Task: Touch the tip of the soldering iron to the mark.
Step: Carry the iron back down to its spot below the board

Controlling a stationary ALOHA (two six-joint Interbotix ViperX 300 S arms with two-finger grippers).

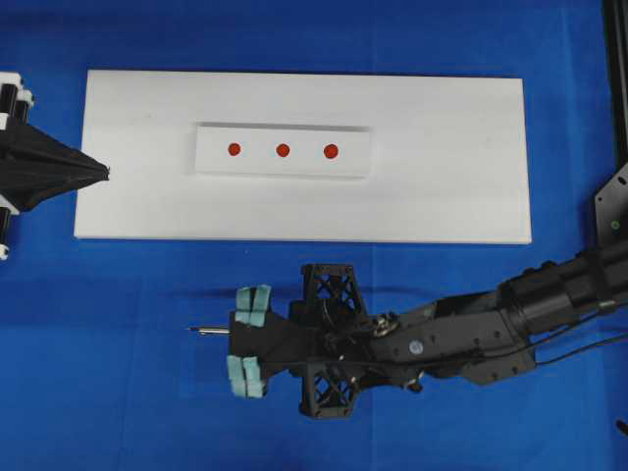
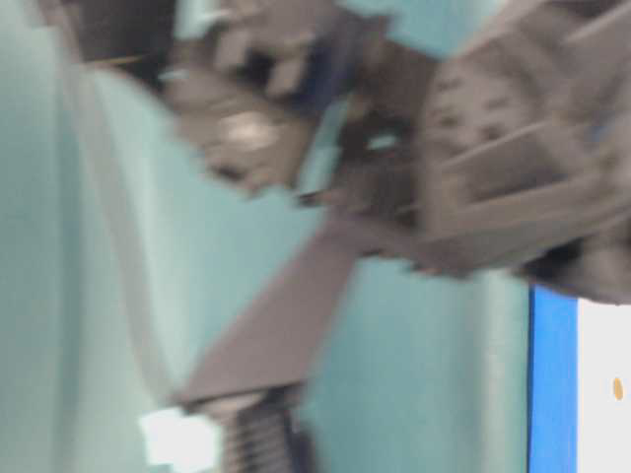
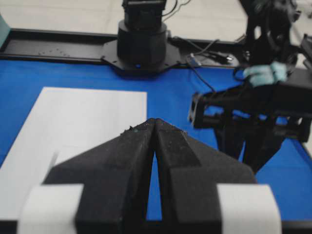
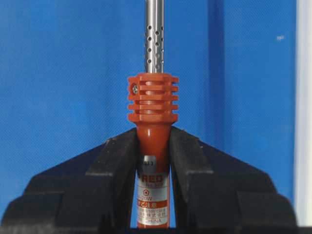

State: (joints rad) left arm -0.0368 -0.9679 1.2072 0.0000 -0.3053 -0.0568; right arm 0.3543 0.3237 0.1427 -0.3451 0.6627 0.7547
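The soldering iron (image 4: 153,100) has a red-orange handle and a perforated metal shaft that runs out of the top of the right wrist view. My right gripper (image 4: 153,134) is shut on its handle. In the overhead view this gripper (image 1: 235,334) is over the blue cloth in front of the board, and the thin shaft (image 1: 208,332) points left. Three red marks (image 1: 234,149) (image 1: 283,150) (image 1: 331,151) sit in a row on a raised white strip (image 1: 283,167). My left gripper (image 1: 101,174) is shut and empty at the board's left edge; it also shows in the left wrist view (image 3: 155,123).
The strip lies on a large white board (image 1: 442,177) on blue cloth (image 1: 118,334). The board edge shows at the right of the right wrist view (image 4: 303,97). The table-level view is blurred and filled by arm parts. A black rail (image 1: 616,69) runs across the back in the left wrist view.
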